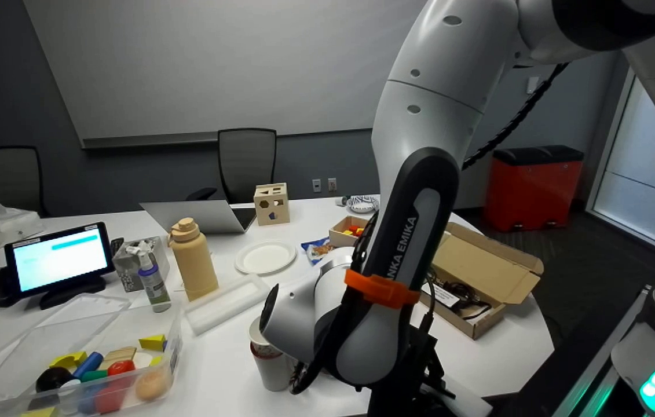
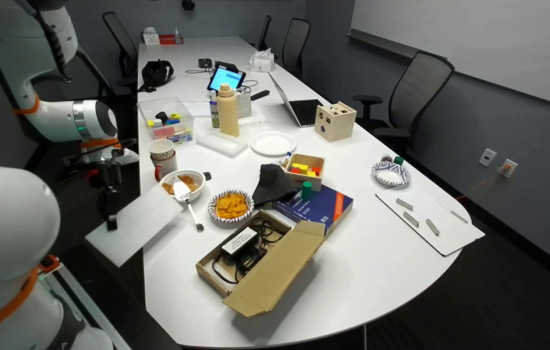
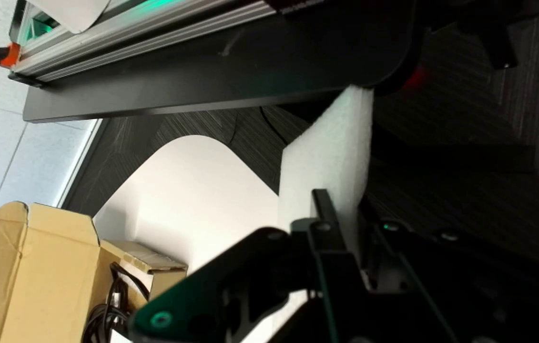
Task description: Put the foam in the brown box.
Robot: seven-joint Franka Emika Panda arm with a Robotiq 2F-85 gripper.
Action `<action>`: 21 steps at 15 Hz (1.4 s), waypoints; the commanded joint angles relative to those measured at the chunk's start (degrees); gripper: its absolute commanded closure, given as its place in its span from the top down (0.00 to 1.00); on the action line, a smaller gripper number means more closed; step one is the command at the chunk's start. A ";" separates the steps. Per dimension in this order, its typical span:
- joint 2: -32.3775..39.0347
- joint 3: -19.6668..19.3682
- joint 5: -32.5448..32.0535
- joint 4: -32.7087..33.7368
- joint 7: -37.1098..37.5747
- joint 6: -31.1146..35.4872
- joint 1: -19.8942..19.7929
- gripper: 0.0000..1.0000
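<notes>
The foam is a flat white sheet [image 2: 136, 223]. In an exterior view it is tilted over the table's edge, near the bowls; in the wrist view [image 3: 326, 152] it stands between the fingers. My gripper [image 2: 112, 221] is shut on the foam; it also shows in the wrist view [image 3: 343, 205]. In an exterior view the arm hides most of the foam. The brown box [image 2: 279, 272] lies open on the table, its lid flap folded out. It also shows in an exterior view [image 1: 480, 260] and in the wrist view [image 3: 57, 271]. The foam is apart from the box.
A black adapter [image 2: 240, 245] with cables lies in the brown box. A bowl of chips [image 2: 231, 206], a white bowl with a spatula [image 2: 185, 194], stacked cups [image 2: 162, 155] and a blue box [image 2: 323, 201] stand nearby. Another white slab [image 2: 223, 143] lies farther back.
</notes>
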 commanded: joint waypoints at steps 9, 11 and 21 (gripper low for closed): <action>-15.09 -1.88 -1.61 -5.28 5.19 -21.91 -4.93 0.03; -16.28 -2.58 -5.41 -6.28 3.35 -22.81 -7.80 0.03; -6.55 -3.96 -17.82 -6.12 2.62 -8.82 -21.76 0.03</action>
